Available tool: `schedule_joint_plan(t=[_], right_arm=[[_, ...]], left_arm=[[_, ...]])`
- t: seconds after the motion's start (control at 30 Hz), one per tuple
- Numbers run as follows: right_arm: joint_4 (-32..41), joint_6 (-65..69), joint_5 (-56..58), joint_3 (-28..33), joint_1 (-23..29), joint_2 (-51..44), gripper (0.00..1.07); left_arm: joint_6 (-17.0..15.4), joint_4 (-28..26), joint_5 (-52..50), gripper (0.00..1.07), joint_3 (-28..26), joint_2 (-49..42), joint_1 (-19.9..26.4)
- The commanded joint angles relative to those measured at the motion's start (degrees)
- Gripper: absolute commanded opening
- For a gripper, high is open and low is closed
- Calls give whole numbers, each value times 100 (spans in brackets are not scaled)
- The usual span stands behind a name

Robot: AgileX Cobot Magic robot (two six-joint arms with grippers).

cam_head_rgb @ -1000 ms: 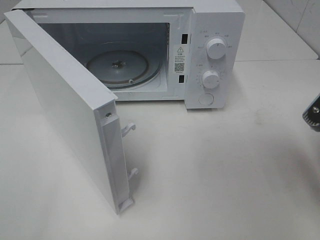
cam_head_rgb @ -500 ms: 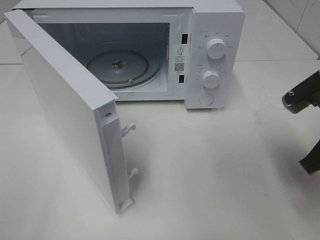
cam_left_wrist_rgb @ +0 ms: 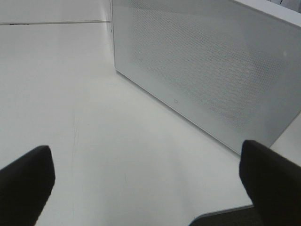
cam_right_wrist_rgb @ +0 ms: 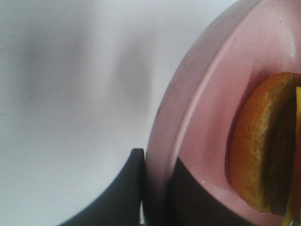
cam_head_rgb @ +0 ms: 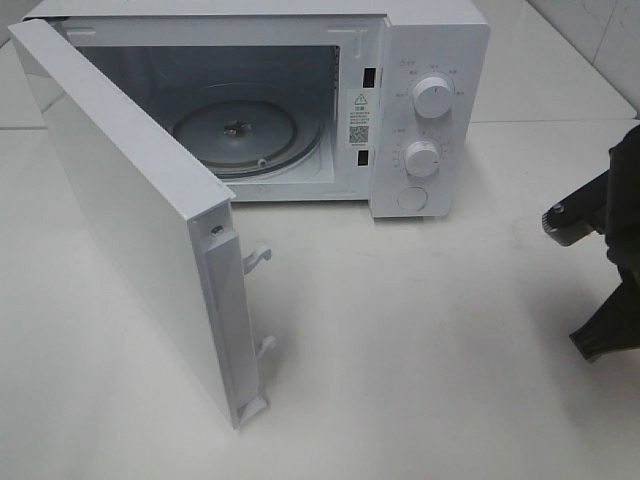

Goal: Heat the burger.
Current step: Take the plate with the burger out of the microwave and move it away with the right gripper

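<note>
Right claw (cam_right_wrist_rgb: 157,188) is gripping the rim of a pink plate (cam_right_wrist_rgb: 207,122) carrying the burger (cam_right_wrist_rgb: 265,146), while the left claw (cam_left_wrist_rgb: 146,181) is hanging spread open over the table (cam_left_wrist_rgb: 70,94) beside the microwave (cam_head_rgb: 300,100), whose door is standing open.

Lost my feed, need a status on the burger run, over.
Right gripper jaws shut on pink plate rim, burger aboard. Left gripper open, empty. Microwave door open, turntable bare.
</note>
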Motion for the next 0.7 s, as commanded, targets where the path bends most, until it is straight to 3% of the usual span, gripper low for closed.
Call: schedule_joint_plan(t=[0.03, 0.7], right_arm=[[-361, 143, 195, 23, -29, 166, 1], [-567, 1295, -550, 647, -29, 693, 3]], left_arm=[[-23, -11, -29, 100, 6, -17, 11], [-23, -11, -29, 100, 6, -17, 11]])
